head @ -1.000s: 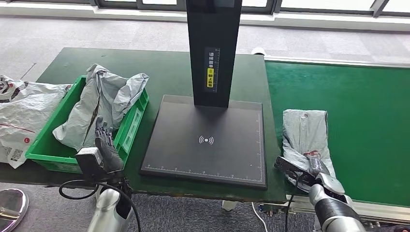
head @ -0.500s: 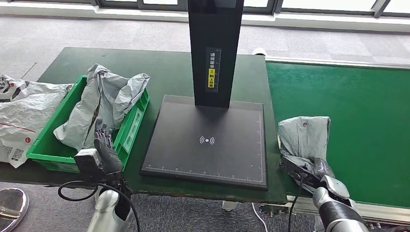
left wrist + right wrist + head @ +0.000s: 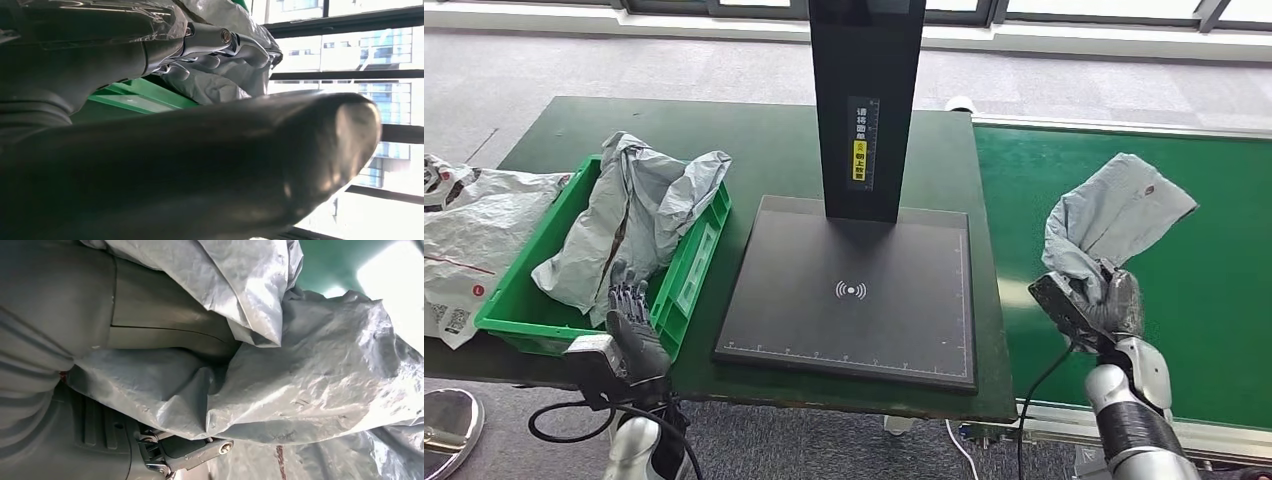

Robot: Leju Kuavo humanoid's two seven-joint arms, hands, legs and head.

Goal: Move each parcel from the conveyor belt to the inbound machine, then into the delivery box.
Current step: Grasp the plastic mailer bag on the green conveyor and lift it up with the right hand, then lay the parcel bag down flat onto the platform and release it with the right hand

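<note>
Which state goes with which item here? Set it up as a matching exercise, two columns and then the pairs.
Items
1. grey parcel
2. crumpled grey bag
3. black scanner plate
4. left hand

States
A. lying in the green crate
B. bare, nothing on it
C. held up over the belt by the right hand
D. holding nothing, at the table's near edge by the crate

Pairs: 1-C, 2-A, 3-B, 4-D

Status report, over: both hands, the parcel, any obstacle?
Right robot hand grips grey parcel, lifted above conveyor belt. Left robot hand holds nothing, beside green bin. Scanner plate bare.
</note>
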